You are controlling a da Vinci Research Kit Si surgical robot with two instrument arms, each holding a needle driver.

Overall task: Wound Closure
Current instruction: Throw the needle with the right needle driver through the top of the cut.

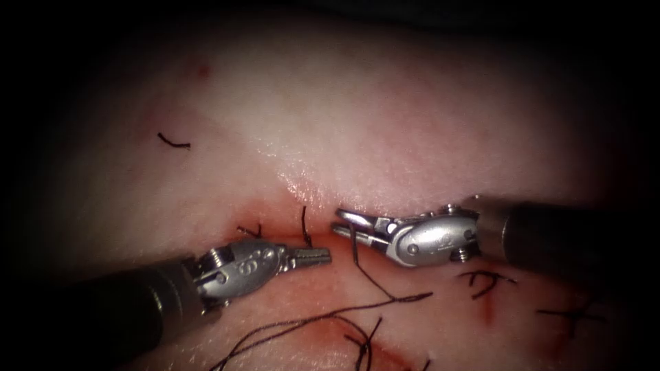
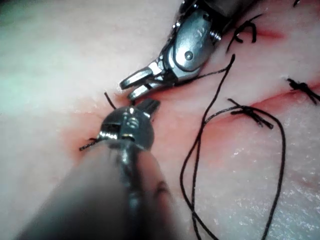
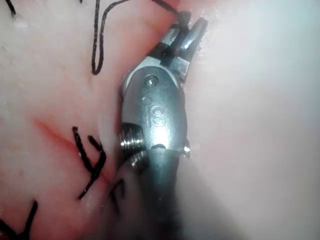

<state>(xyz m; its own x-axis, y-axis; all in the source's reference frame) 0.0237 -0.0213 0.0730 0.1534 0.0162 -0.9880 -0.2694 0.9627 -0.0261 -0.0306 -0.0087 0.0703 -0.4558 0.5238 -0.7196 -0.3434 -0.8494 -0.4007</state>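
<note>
On the pale tissue [image 1: 357, 130] the reddened cut [image 1: 278, 227] runs between the two tools. My left tool [image 1: 322, 256] comes in from the lower left; its jaws are shut, and I see nothing in them. Beside them a short thread end [image 1: 304, 227] sticks up from the cut. My right tool [image 1: 346, 224] faces it from the right with jaws open. The dark thread [image 1: 364, 271] crosses those open jaws, drops down and trails off to the lower left. The left wrist view has the right tool [image 2: 132, 85] open just beyond the left tool [image 2: 150, 106]. The right tool [image 3: 190, 25] also appears in its own wrist view.
Tied stitches with cut ends sit right of the tools: one knot [image 1: 485, 278], another knot [image 1: 570, 316], and a third knot [image 1: 364, 340] lower down. A loose cut piece of thread [image 1: 172, 142] lies on the upper left tissue. Red fluid stains the cut.
</note>
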